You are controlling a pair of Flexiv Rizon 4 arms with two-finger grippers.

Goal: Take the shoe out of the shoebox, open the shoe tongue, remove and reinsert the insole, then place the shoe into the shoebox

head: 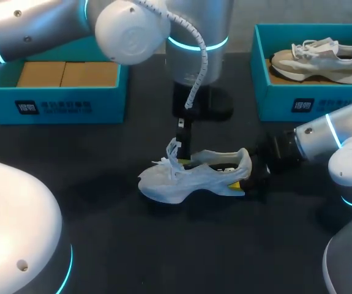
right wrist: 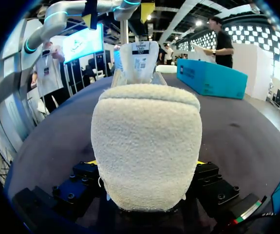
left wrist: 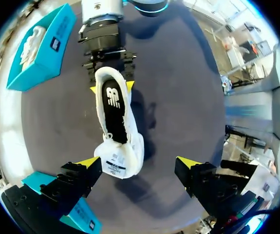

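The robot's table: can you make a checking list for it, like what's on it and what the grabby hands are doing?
Surface: dark table.
Job's things: white shoe stands sole-down mid-table, tongue lifted, black insole inside; left shoebox is open, with only brown cardboard showing.
Clutter: right shoebox holds a beige shoe.
Grippers: right gripper is shut on the white shoe's heel; left gripper is open, hovering above the tongue.
Cables: white coiled cable hangs along the left arm.
Surroundings: nothing seen reaching over the table.
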